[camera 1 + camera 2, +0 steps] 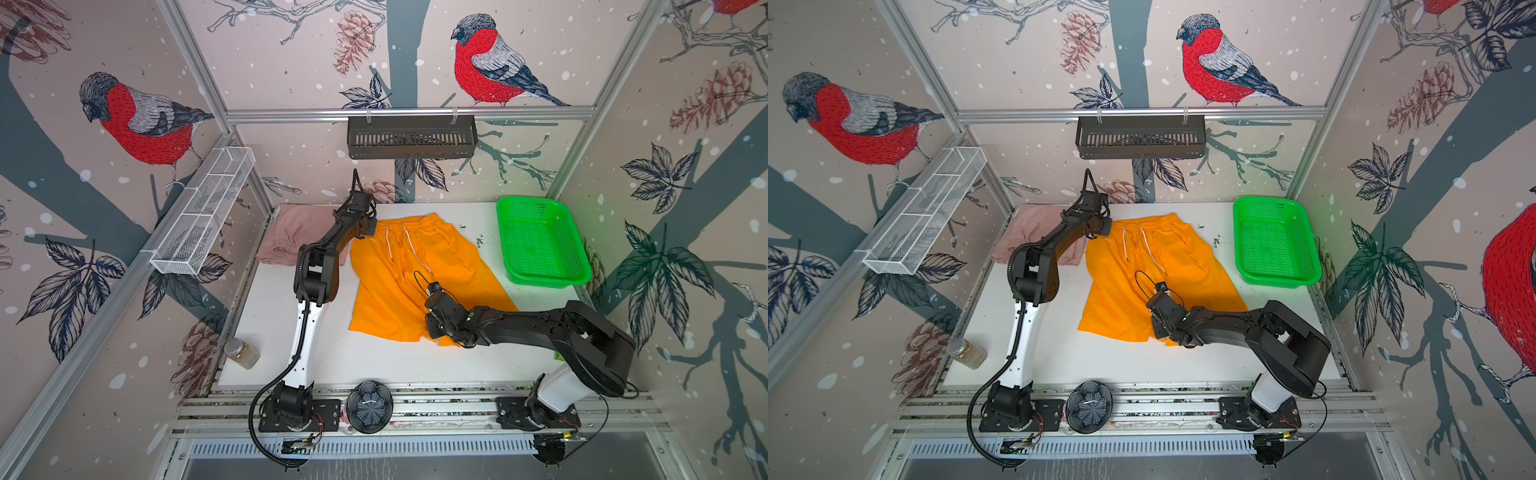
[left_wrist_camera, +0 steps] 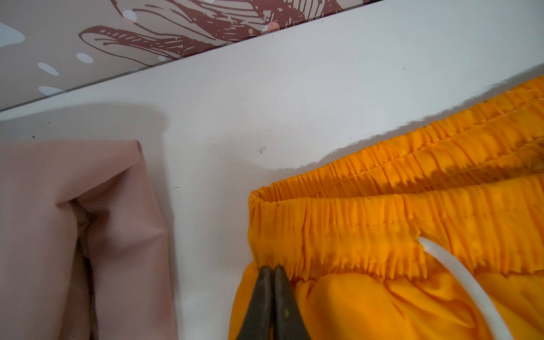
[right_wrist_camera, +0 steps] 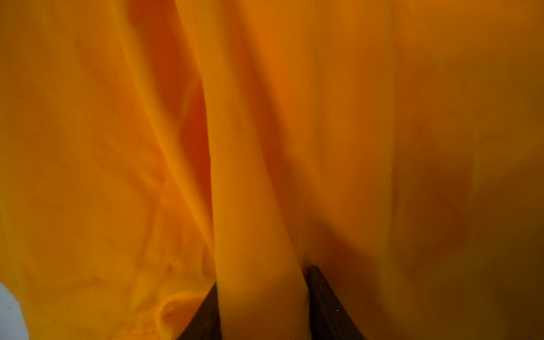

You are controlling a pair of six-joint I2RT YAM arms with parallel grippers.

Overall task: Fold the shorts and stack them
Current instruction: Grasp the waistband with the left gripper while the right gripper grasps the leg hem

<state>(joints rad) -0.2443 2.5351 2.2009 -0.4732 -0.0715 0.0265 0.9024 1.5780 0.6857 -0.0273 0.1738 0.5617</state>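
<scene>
Roughly half done, by my read. The pink shorts sit in a compact bundle at the far left corner of the table. They look folded, though the left arm hides part of them.

The orange shorts are spread open mid-table, between the pink shorts and the basket, not folded and not stacked. Both steps are left.

The waistband points to the far wall and the leg hems to the near edge. The long axis runs far to near, leaning a bit, with the hems splayed. The drawstring lies on top.

My left gripper is clenched at the waistband's left corner, tips together, and seems to nip cloth. My right gripper is down at the near hem of the right leg, closing on a raised fold of orange between its fingers.
</scene>
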